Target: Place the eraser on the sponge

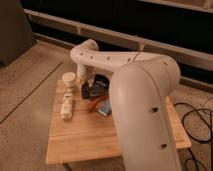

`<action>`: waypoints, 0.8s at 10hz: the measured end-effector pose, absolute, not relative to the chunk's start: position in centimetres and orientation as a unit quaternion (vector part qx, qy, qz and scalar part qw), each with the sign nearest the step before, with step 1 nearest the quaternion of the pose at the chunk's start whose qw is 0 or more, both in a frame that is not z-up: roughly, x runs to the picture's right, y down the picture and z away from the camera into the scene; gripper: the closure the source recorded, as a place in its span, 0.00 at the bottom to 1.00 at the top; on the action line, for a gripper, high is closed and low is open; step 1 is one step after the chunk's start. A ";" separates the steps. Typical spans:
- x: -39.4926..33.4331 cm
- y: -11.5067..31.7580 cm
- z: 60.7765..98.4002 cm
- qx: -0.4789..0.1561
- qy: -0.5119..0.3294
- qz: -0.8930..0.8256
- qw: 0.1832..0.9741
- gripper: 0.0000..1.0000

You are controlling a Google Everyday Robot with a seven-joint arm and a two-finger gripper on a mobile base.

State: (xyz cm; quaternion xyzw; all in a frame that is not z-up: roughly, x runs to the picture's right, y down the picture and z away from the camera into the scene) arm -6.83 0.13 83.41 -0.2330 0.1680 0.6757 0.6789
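The sponge (105, 108), a flat blue-grey pad, lies near the middle of the wooden table (95, 137), half under my big white arm. My gripper (86, 91) hangs from the wrist just behind the sponge and to its left, well above the table beside the round black bowl (101, 83). The eraser shows. The dark shapes at the gripper's tip are its fingers and the eraser held between them.
A thin red-orange stick (95, 103) lies against the sponge's left edge. A white bottle (66, 107) lies at the table's left side, with a small white cup (69, 79) behind it. Black cables (196, 116) trail on the floor to the right.
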 end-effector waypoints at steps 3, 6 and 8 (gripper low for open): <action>-2.8 2.7 82.4 -0.230 0.202 0.707 0.637 0.82; -1.2 4.7 82.5 -0.234 0.222 0.717 0.618 0.82; 0.0 5.6 82.9 -0.239 0.234 0.721 0.607 0.82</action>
